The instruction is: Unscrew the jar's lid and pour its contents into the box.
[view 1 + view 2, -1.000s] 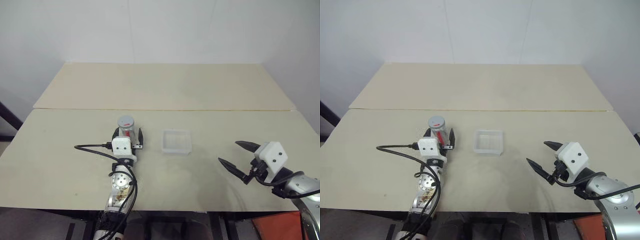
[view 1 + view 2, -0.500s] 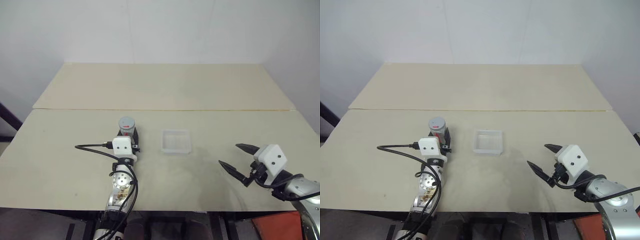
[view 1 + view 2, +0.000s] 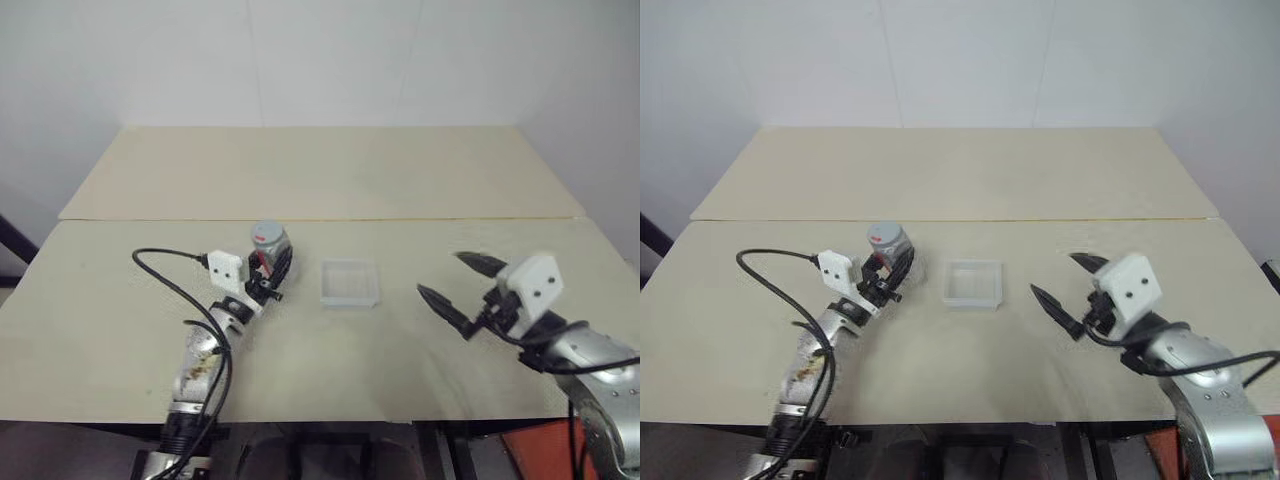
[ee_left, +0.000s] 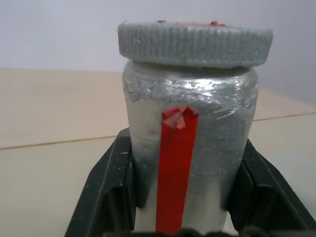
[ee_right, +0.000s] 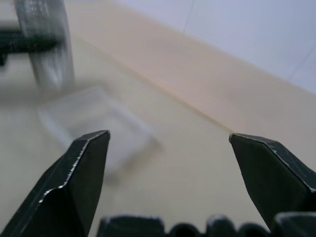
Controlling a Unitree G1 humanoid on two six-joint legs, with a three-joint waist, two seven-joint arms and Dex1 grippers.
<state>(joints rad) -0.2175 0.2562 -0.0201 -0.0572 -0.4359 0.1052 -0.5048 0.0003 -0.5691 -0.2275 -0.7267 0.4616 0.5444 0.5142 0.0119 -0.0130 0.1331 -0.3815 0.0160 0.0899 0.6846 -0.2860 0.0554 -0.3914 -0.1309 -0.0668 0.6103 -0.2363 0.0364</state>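
Now that the left hand (image 3: 272,268) has clamped shut on the jar (image 3: 270,245) and tipped it up left of centre frame, beside the box (image 3: 350,283), the right hand (image 3: 450,283), fingers apart, closes in toward the still-seated lid (image 4: 194,43).

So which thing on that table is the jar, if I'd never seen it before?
Start at the pale wooden table and find the seam running across its middle. Just in front of that seam, left of the clear square box, the left gripper is shut on the jar. It is a small silvery cylinder with a grey ribbed lid and a red stripe down its side.
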